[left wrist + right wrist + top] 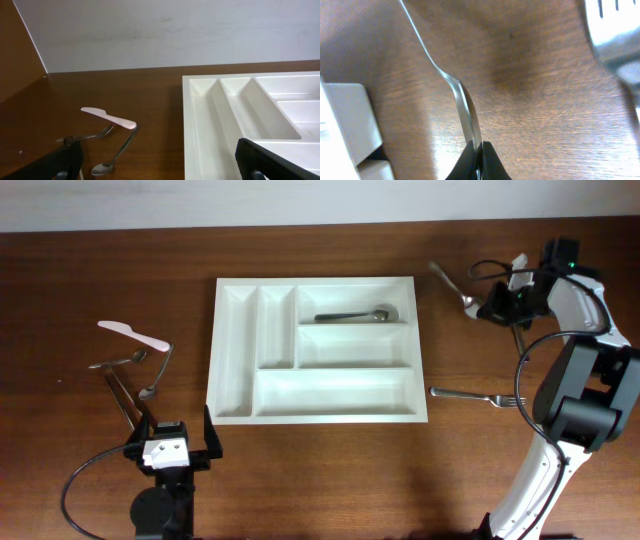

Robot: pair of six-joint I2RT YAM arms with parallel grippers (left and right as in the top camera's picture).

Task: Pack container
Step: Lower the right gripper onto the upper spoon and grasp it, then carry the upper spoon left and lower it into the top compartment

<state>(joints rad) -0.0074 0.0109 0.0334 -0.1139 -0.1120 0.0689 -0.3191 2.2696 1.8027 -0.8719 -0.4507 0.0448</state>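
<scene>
Tray (330, 395): set mid-table (100, 260), between the arms (a spoon (360, 315) is laid in its far long compartment).
Right gripper (481, 145): pinched tight on a metal utensil's (465, 107) wide end, far right of the tray.
Left gripper (172, 430): spread wide, nothing held, near left.

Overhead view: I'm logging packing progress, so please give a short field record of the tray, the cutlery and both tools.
container: white five-compartment tray, mid-table
in tray: packed spoon, top long compartment
left of tray: white knife, loose spoon, other metal pieces
right of tray: fork
left tool: open, empty
right tool: shut on a metal utensil
</scene>
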